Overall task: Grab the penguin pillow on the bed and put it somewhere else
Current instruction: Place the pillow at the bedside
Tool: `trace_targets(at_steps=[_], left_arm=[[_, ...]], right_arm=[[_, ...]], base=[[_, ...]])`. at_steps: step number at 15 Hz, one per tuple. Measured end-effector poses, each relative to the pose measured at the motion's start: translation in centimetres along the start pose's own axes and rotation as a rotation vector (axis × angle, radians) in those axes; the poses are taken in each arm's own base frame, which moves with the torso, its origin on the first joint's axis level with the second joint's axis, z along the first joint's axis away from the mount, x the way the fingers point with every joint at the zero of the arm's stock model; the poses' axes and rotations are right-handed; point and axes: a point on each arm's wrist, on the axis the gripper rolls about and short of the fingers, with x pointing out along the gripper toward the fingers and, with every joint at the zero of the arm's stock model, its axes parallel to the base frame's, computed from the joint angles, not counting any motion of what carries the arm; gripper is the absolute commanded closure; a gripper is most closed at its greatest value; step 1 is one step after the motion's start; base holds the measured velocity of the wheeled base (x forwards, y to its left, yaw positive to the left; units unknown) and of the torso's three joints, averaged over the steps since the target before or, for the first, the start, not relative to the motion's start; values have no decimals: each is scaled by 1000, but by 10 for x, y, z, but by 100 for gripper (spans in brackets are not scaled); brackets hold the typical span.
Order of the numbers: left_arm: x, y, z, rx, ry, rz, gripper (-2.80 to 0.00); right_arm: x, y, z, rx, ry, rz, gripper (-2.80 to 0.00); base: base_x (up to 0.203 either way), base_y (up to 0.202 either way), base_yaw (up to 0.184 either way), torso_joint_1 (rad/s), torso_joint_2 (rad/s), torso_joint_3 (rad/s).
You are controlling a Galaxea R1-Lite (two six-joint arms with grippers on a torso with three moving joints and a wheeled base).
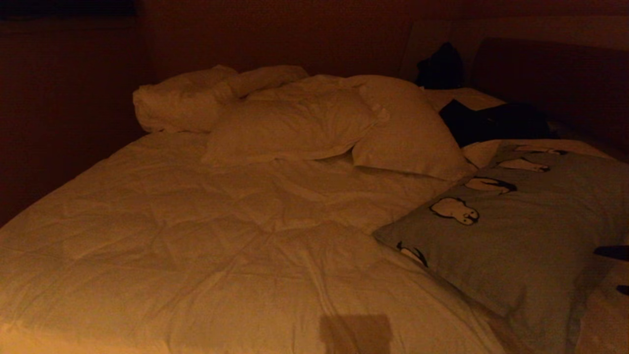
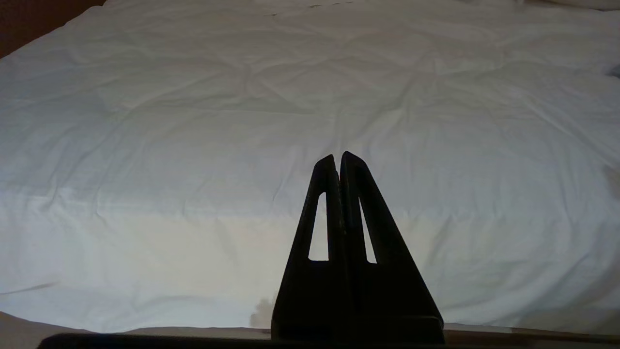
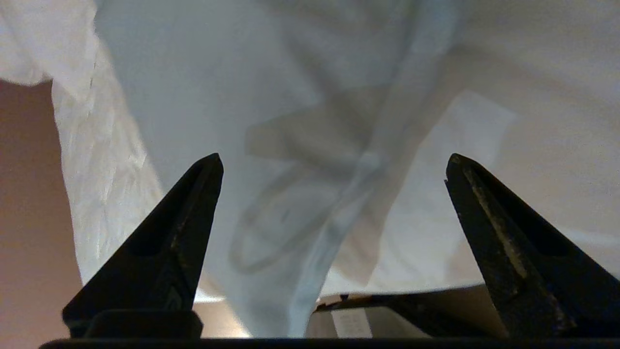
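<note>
The penguin pillow (image 1: 521,236), pale grey-blue with black-and-white penguins, lies flat on the right side of the bed (image 1: 196,236), over the cream duvet. My right gripper (image 1: 618,271) shows only as two dark fingertips at the right edge, at the pillow's near right side. In the right wrist view my right gripper (image 3: 334,162) is open wide, and a fold of the pillow (image 3: 310,203) hangs loose between the fingers without being clamped. My left gripper (image 2: 339,156) is shut and empty above the white duvet (image 2: 193,121), and it is out of the head view.
Two plain white pillows (image 1: 304,123) (image 1: 408,132) and a bunched white roll of bedding (image 1: 182,98) lie at the head of the bed. Dark clothing (image 1: 491,120) sits behind the penguin pillow, near the dark headboard (image 1: 555,73). A wall (image 1: 64,98) runs along the bed's left side.
</note>
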Motion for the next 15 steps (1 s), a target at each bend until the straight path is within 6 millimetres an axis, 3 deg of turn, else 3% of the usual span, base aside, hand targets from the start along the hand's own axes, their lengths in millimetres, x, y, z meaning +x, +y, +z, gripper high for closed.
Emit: trace_targets(at_steps=[9,15], left_arm=[[0,0,0,0,0,0,0],[0,0,0,0,0,0,0]], right_arm=[[26,-28,49,7,-12,6,-280],[38,-38,57,15,13,61,-280]], base=[[0,0,0,0,0,0],[0,0,0,0,0,0]])
